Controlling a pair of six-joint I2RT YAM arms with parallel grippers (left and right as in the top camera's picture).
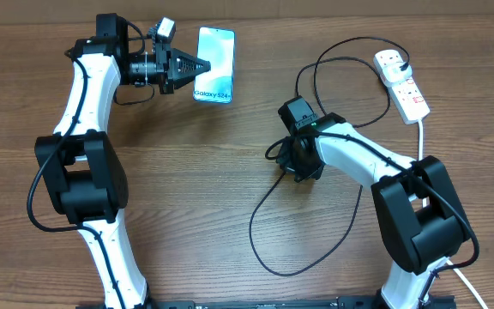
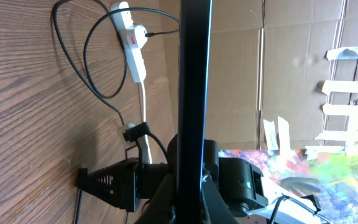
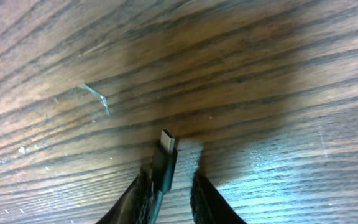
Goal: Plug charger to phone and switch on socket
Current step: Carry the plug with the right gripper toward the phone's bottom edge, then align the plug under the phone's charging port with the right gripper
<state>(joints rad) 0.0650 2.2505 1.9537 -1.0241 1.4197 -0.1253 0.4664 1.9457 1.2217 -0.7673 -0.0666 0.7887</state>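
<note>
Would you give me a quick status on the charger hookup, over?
Left gripper shut on phone. Right gripper open astride charger tip, not yet clamped. Tip not in phone; only bare table between.

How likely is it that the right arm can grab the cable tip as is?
Probably yes: the right gripper straddles the cable tip lying on the table, jaws slightly apart, nothing else between them.

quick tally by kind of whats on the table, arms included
phone: 1
charger cable: 1
power strip: 1
robot arms: 2 (left arm, right arm)
total: 5
</note>
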